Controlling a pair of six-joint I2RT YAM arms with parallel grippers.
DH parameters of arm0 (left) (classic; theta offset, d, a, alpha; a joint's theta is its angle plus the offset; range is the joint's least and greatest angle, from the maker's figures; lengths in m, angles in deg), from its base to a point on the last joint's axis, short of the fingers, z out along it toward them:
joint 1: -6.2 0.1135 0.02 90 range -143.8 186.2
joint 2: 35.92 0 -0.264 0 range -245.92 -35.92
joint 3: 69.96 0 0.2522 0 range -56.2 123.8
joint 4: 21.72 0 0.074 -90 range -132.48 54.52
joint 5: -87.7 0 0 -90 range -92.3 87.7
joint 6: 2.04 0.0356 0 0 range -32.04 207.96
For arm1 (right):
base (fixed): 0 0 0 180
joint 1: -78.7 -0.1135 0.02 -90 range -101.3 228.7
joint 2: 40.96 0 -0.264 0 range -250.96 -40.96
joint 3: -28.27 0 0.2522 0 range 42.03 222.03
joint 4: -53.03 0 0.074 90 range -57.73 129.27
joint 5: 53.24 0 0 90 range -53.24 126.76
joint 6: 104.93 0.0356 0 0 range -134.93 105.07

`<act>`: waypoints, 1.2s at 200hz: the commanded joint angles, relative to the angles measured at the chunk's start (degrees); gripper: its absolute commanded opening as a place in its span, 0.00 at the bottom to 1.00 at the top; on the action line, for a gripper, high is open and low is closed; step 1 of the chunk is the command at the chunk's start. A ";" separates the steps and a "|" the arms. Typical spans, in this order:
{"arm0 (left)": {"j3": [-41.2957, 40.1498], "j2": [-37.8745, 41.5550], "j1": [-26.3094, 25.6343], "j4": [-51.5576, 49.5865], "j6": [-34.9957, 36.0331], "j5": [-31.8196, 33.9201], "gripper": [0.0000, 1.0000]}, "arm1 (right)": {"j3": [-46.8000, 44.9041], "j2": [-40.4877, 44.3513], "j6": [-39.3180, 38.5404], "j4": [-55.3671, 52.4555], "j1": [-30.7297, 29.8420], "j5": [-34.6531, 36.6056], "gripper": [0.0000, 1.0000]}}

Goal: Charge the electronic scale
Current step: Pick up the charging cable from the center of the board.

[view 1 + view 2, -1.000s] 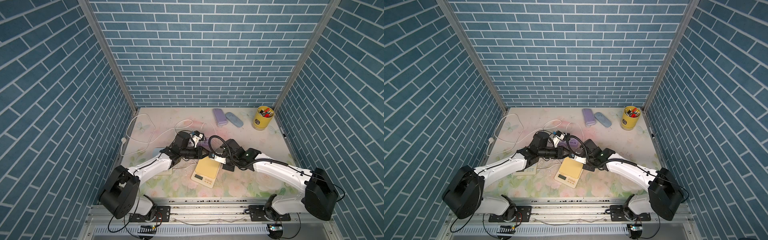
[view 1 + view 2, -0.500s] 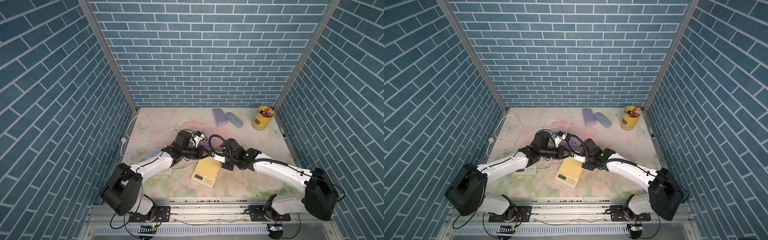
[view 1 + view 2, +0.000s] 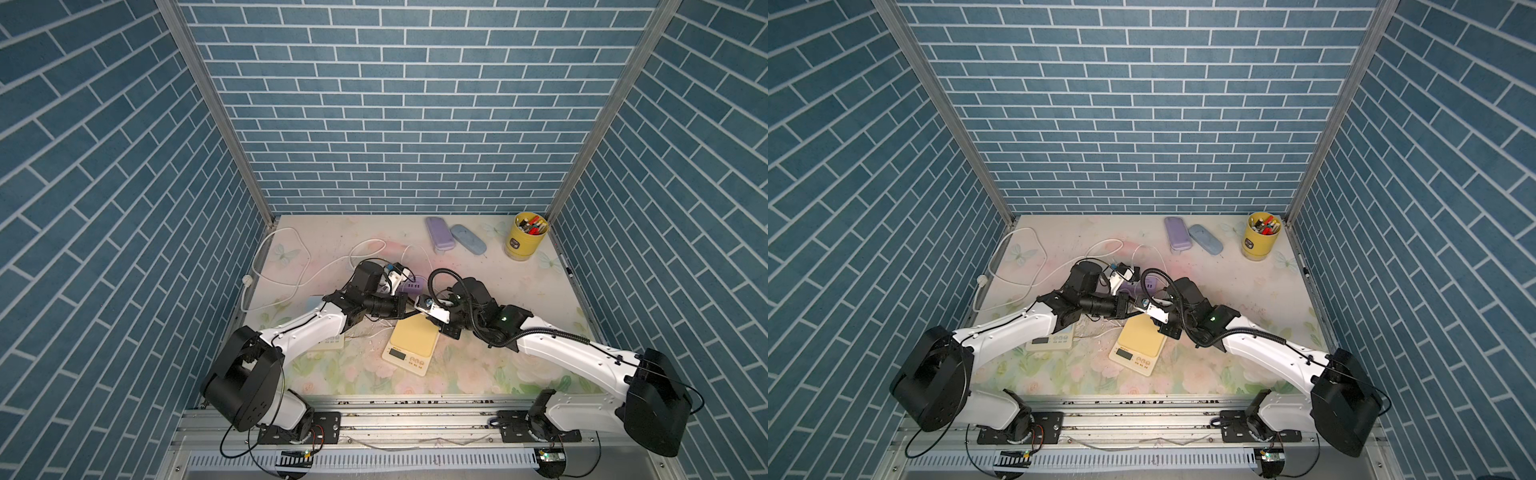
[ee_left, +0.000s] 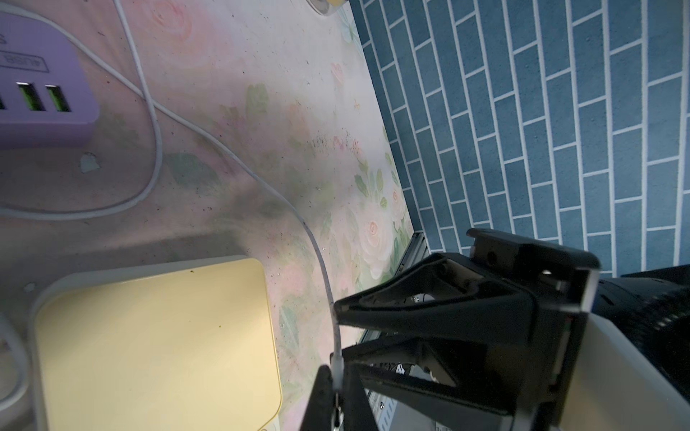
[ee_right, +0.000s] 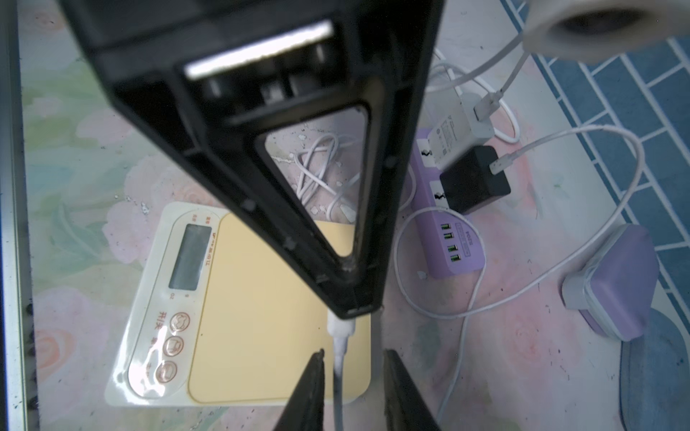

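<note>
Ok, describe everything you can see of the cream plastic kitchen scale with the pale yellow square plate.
The cream plastic scale lies flat on the floral tabletop, slanted, near the table's middle. Its pale yellow square plate has rounded corners. A front strip carries a blank grey display and three round buttons. A white cable plug hangs over the plate's far edge; whether it touches is unclear.
</note>
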 commanded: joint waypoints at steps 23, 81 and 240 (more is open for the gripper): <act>0.75 0.86 -0.04 -0.47 1.09 -0.79 0.00 | 1.83 -3.20 1.74 3.71 -0.03 -4.46 0.20; 0.47 1.00 -0.02 -0.90 1.41 -0.37 0.00 | 2.50 -3.24 1.72 3.12 -0.07 -5.17 0.05; -6.24 7.57 0.03 -23.09 18.28 18.73 0.60 | 9.72 -9.31 30.13 -37.56 -17.30 14.52 0.00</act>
